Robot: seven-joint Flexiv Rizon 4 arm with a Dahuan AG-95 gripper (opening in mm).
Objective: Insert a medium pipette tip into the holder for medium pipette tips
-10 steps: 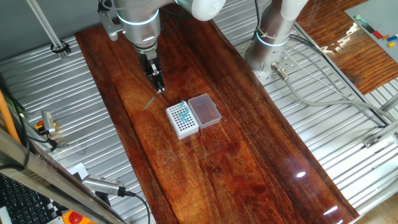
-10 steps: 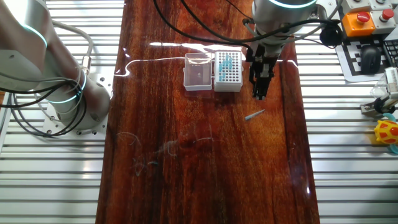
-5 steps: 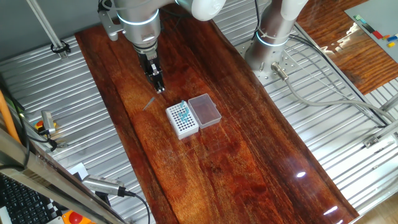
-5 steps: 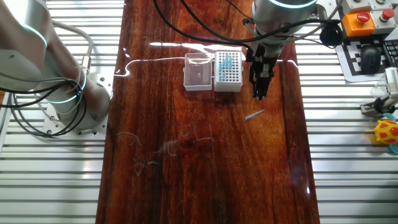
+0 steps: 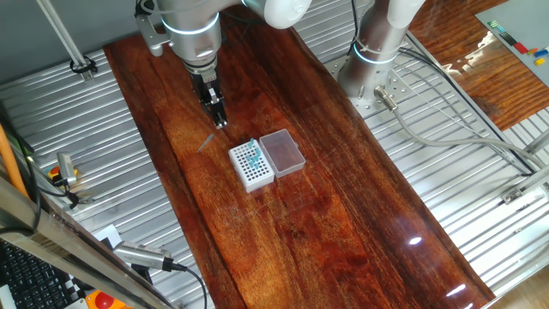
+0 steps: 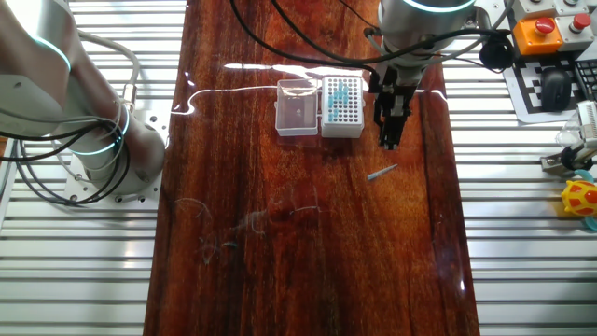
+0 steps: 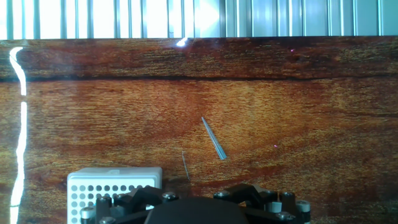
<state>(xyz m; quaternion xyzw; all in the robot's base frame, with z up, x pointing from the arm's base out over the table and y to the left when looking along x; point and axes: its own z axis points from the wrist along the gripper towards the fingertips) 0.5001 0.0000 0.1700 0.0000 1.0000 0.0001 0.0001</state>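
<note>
The white holder for medium pipette tips sits on the dark wooden counter, its top a grid of small dark holes; a cluster of teal tips stands in the holes from the middle towards one side, and the rest look vacant. Touching its side is a clear, pinkish box, and I cannot make out anything inside it. In the hand view only a corner of the holder shows, low on the left. The medium pipette tip lies flat on the bare wood, apart from the holder and tilted across the grain; from my own camera it is a thin pale sliver just ahead of me. My fingers hang above the counter between the tip and the holder, touching neither, and they look wide open with nothing between them, though they are small and dark in both fixed views. Ribbed metal decking borders the wood on both sides, with grey cables running across it, and a second arm's base stands off to one edge.
</note>
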